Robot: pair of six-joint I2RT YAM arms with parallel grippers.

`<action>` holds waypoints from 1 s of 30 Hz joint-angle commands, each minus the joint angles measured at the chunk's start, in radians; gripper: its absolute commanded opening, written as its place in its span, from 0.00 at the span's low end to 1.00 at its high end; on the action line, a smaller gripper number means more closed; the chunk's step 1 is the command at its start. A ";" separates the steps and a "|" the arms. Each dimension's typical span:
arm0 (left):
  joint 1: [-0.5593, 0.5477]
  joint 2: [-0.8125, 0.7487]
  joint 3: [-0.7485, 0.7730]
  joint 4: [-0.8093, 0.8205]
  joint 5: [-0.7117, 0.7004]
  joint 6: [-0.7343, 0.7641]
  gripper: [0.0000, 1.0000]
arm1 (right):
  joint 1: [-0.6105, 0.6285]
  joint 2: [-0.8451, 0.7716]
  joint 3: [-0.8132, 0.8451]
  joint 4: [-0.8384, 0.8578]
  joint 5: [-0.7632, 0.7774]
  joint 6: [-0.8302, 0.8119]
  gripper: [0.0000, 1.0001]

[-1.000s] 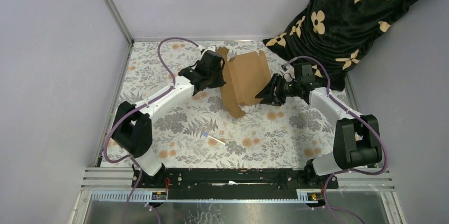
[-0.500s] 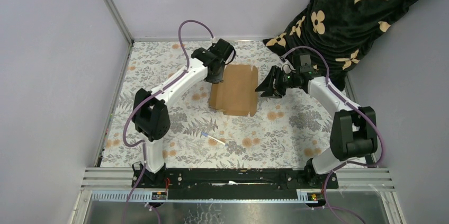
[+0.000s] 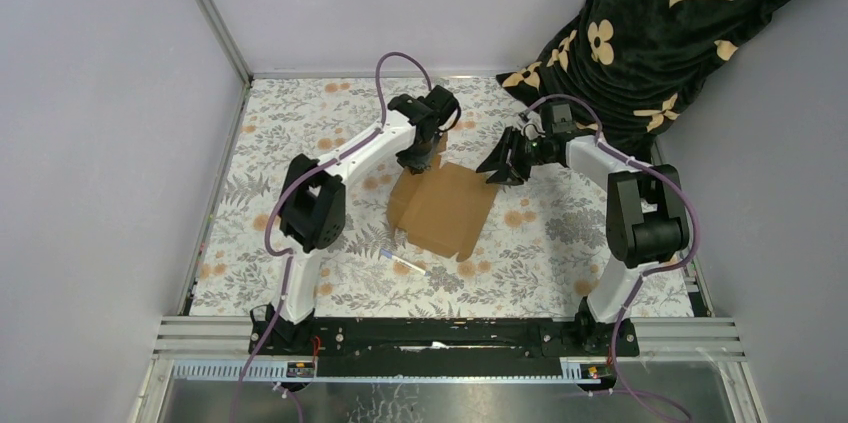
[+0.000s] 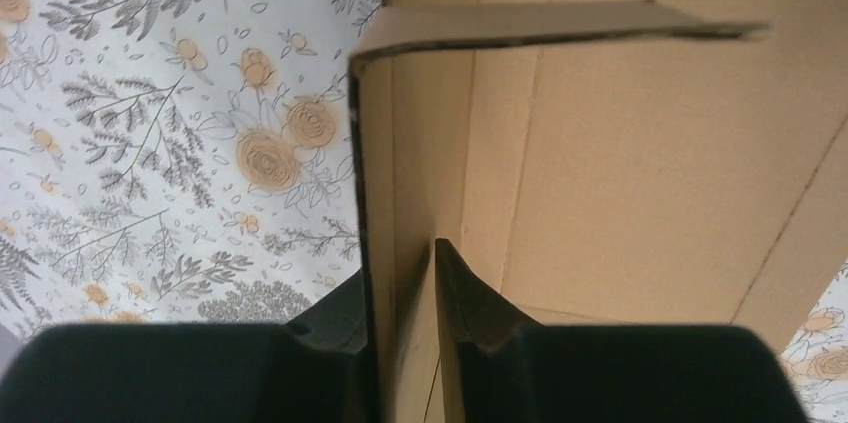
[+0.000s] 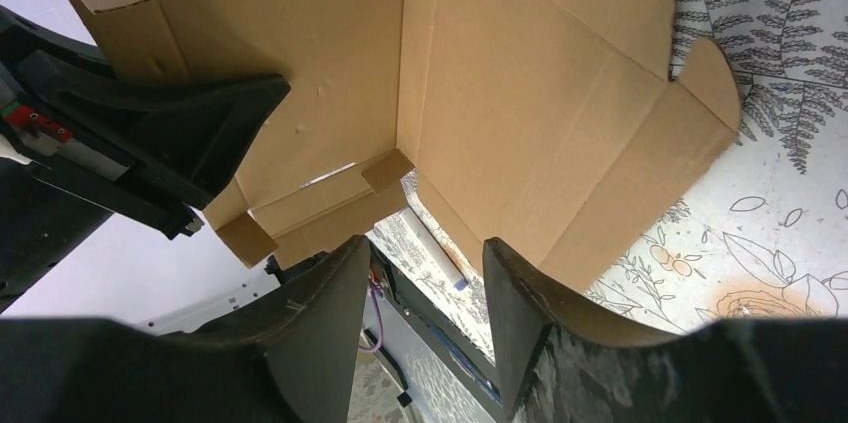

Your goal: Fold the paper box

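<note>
Brown cardboard: one paper box (image 3: pixel 445 208) lies on the table (image 3: pixel 280 123) between two pincers. The left pincer (image 3: pixel 417 157) pinches the box's upturned flap; the right pincer (image 3: pixel 497 165) hangs spread just beside its other far corner. One white stick (image 3: pixel 405 263) lies well nearer the bases.

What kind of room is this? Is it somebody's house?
Probably not a house. It looks like a small robot test booth: a left arm and a right arm bolted to a rail, plain grey walls close around a flowery tablecloth, and a cardboard sheet to practise on.
</note>
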 commanded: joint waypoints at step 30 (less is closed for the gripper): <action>-0.016 -0.091 -0.049 0.185 0.110 0.160 0.37 | -0.003 0.329 0.452 0.136 -0.113 0.287 0.58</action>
